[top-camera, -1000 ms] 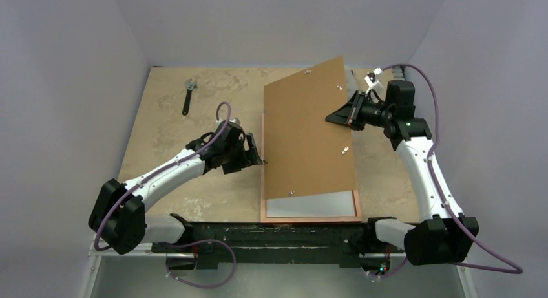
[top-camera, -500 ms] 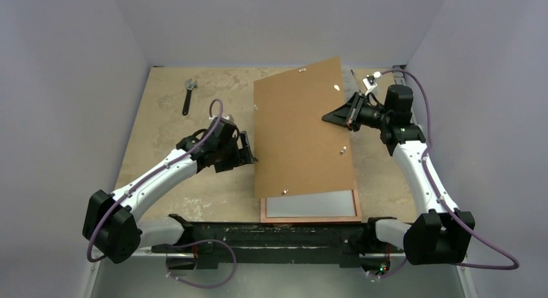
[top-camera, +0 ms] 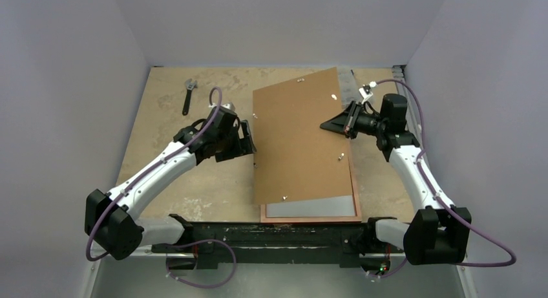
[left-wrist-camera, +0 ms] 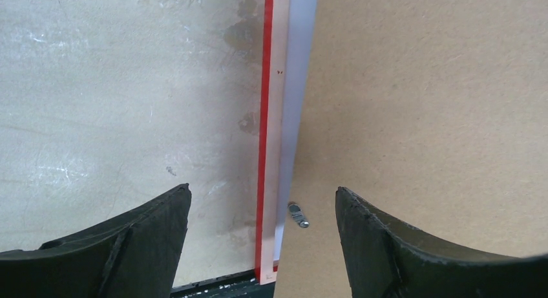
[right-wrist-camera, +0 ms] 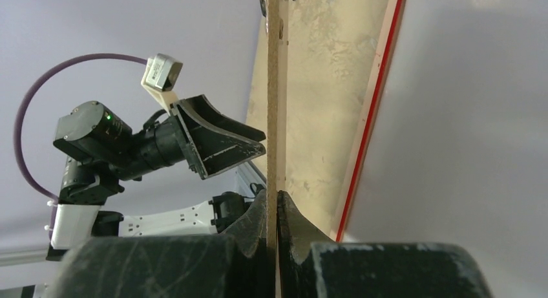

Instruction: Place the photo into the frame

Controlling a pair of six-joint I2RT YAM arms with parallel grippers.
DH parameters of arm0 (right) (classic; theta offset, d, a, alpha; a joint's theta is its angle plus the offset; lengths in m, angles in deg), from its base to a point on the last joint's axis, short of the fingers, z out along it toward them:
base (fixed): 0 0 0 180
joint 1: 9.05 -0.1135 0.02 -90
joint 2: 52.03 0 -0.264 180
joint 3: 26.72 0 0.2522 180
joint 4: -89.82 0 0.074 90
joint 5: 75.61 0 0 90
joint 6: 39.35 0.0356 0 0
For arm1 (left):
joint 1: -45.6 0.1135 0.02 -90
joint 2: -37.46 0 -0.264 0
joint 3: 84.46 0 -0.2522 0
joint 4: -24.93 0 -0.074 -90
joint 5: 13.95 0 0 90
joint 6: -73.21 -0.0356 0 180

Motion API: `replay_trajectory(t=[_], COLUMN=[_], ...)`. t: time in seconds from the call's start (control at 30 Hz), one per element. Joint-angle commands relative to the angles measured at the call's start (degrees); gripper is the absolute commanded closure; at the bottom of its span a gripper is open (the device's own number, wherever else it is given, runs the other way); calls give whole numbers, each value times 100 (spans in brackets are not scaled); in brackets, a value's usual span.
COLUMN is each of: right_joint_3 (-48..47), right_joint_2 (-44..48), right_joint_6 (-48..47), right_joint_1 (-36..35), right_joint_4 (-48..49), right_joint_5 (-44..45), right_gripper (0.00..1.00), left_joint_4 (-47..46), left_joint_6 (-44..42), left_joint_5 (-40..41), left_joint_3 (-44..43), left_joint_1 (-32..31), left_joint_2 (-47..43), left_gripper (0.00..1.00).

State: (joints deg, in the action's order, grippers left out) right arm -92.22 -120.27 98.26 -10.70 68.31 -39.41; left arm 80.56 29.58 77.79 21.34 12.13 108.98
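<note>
From above, my right gripper (top-camera: pixel 326 125) is clamped on the right edge of the brown board (top-camera: pixel 297 149). The board sits skewed over the frame (top-camera: pixel 310 218), which lies back-up on the table (top-camera: pixel 155 117), close to my bases. Only the frame's near rail and a little of its right side show past the board. Inside the near rail there is a pale strip, the photo (top-camera: pixel 310 206) lying white side up in the frame, with the rest of it hidden under the board. My left gripper (top-camera: pixel 251 141) hangs just beside the board's left edge. A wrench (top-camera: pixel 188 94) lies well apart at the far left.

From my left wrist, my fingers (left-wrist-camera: pixel 129 246) are spread wide, with the frame's left side between them. I see its red outer edge and its pale back. Next comes a narrow white band of the photo, then the board overlapping from the right. A small metal tab (left-wrist-camera: pixel 297 214) sits at the board's edge.

From my right wrist, both fingers are pressed tight on the board, which I see edge-on. To its right are bare table, the frame's red edge, and the photo's pale face in the frame. To the left, a black gripper points at the board.
</note>
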Motion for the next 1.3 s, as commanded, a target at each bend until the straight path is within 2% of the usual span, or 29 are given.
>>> replay_trajectory(t=[0.0, 0.1, 0.27, 0.57, 0.77, 1.0, 1.17, 1.27], right_joint_3=[52, 121, 350, 508, 683, 754, 494, 458], right_joint_2=[119, 106, 20, -26, -65, -57, 15, 125], right_joint_6=[195, 244, 638, 870, 972, 504, -443, -567], right_joint_1=[-20, -18, 34, 145, 370, 496, 584, 631], right_joint_4=[707, 747, 1394, 1740, 1924, 1345, 40, -215], right_joint_5=[-419, -432, -632, -851, -887, -811, -541, -476], right_gripper=[100, 100, 100, 100, 100, 100, 100, 100], left_joint_4=[24, 72, 181, 445, 412, -157, -562, -986], left_joint_6=[-188, -198, -232, -302, -345, -325, -372, -356], left_joint_5=[53, 126, 271, 334, 37, -486, -752, -1024], left_joint_3=[-319, -338, -363, -301, 169, 836, 1029, 1126], left_joint_1=[-59, -82, -30, 385, 837, 1007, 1018, 1012], left_joint_2=[171, 220, 76, -605, -915, -691, -161, 159], left_gripper=[21, 21, 21, 21, 21, 29, 33, 35])
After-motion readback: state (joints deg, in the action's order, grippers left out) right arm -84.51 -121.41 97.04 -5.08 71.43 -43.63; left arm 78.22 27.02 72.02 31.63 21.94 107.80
